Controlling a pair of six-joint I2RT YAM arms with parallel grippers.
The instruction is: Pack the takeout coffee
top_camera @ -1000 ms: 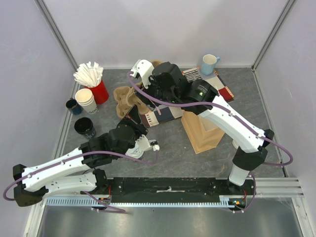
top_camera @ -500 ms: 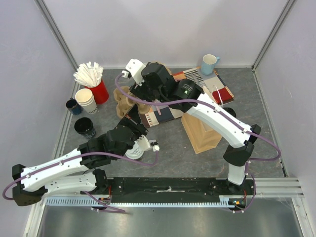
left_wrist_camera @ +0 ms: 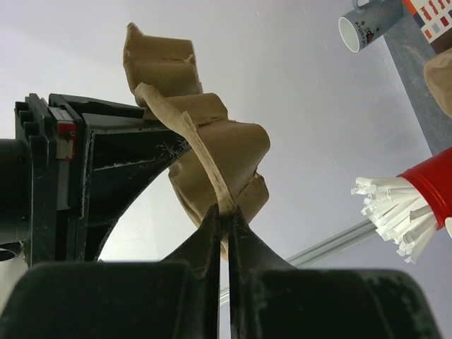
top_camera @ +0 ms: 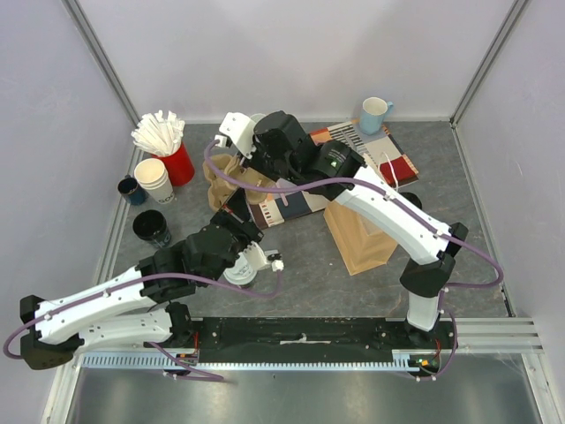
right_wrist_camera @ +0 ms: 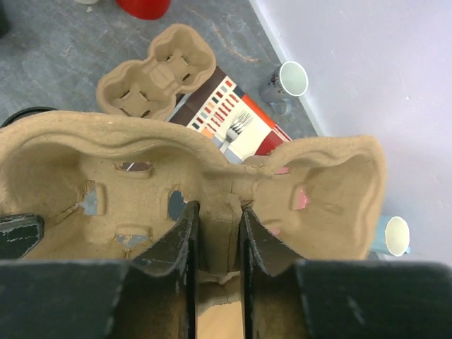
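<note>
Pinches the thin edge of the pulp carrier (left_wrist_camera: 226, 152) in the clenched left gripper (left_wrist_camera: 226, 212), low centre of the left wrist view. Clamps the same carrier's middle ridge in the right gripper (right_wrist_camera: 217, 212), low centre of the right wrist view. Cannot place the takeout coffee for sure: perhaps the dark round top (top_camera: 411, 201) just right of the paper bag (top_camera: 357, 238), centre right of the top view, half behind the arm.

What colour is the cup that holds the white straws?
The cup is red. The top external view shows it best, at the table's back left.
</note>
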